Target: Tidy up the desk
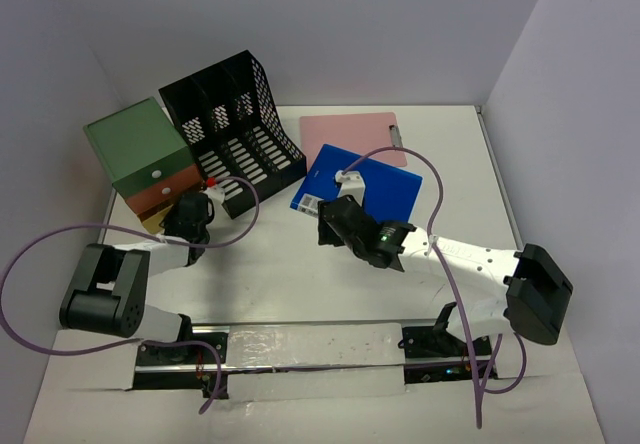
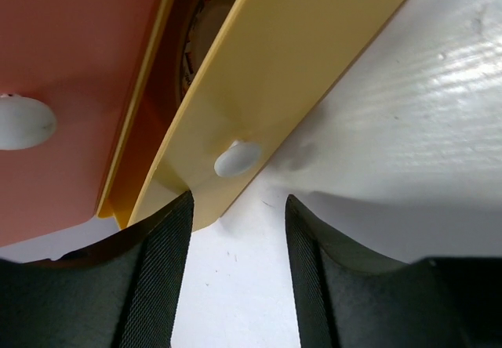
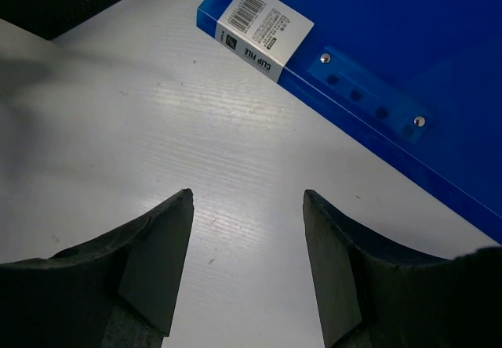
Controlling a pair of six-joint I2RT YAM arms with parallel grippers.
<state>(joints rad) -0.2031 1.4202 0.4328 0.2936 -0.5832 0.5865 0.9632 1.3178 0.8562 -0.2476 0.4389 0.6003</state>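
Early, by my read: blue clip file [image 1: 395,189] and pink clipboard [image 1: 350,129] lay flat on the desk [image 1: 300,274], the big white top between the walls, neither in the black rack [image 1: 235,129]. Yellow drawer [image 2: 298,58] sat ajar; left gripper [image 2: 239,207] was parted, empty, at its knob [image 2: 237,158]. Right gripper [image 3: 247,199] wide, empty, beside the file

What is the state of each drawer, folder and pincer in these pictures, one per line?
Yellow drawer: pulled partly out.
Orange drawer: looks shut.
Left pincer: open, holding nothing, just before the yellow drawer's knob.
Right pincer: open, empty, above bare desk.
Blue folder: closed, lying flat.
Pink clipboard: lying flat.
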